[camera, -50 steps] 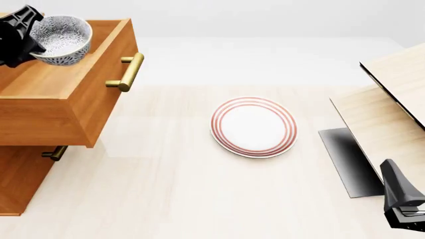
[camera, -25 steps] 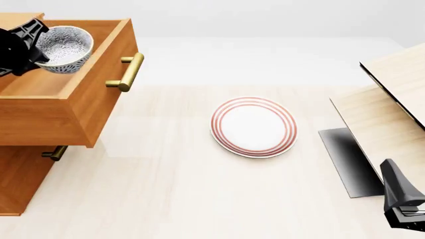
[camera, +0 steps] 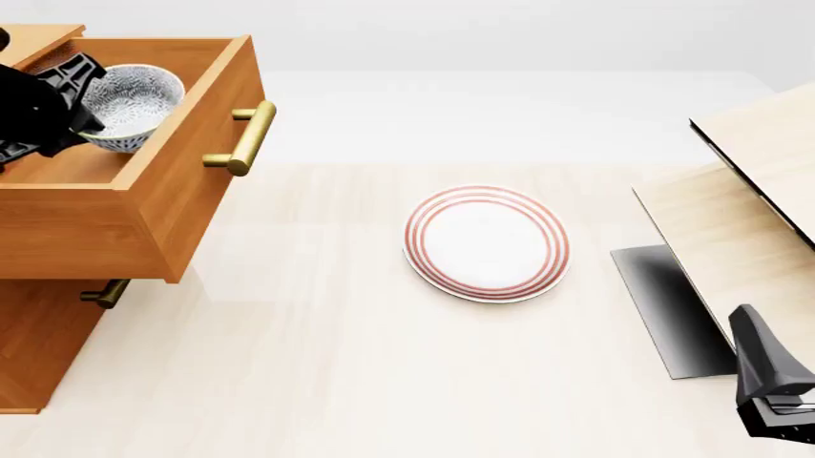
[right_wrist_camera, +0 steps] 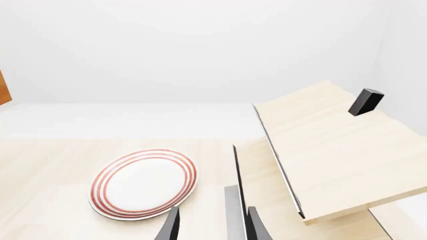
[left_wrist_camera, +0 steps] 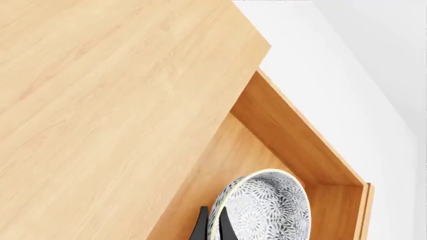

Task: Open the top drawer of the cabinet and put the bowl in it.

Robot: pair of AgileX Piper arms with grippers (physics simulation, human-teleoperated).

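The cabinet [camera: 45,348] stands at the left with its top drawer [camera: 191,181] pulled out, brass handle [camera: 242,138] facing the table. The speckled bowl [camera: 137,100] hangs tilted inside the drawer's open box, just above its floor. My left gripper [camera: 87,113] is shut on the bowl's rim from the left. In the left wrist view one of its fingers [left_wrist_camera: 200,227] lies outside the bowl [left_wrist_camera: 267,210] and one inside, with the drawer wall [left_wrist_camera: 287,135] beyond. My right gripper [camera: 770,401] rests low at the right, open, holding nothing [right_wrist_camera: 213,227].
A flat white plate [camera: 487,243] with red rings lies mid-table, also visible as the plate [right_wrist_camera: 143,182] ahead of the right gripper. A pale wood unit [camera: 751,200] with an open tilted panel [right_wrist_camera: 333,150] stands at the right. A lower drawer handle [camera: 105,293] sticks out under the open drawer.
The left gripper has lowered the bowl from above the drawer's rim down into the drawer box. The right arm has not moved.
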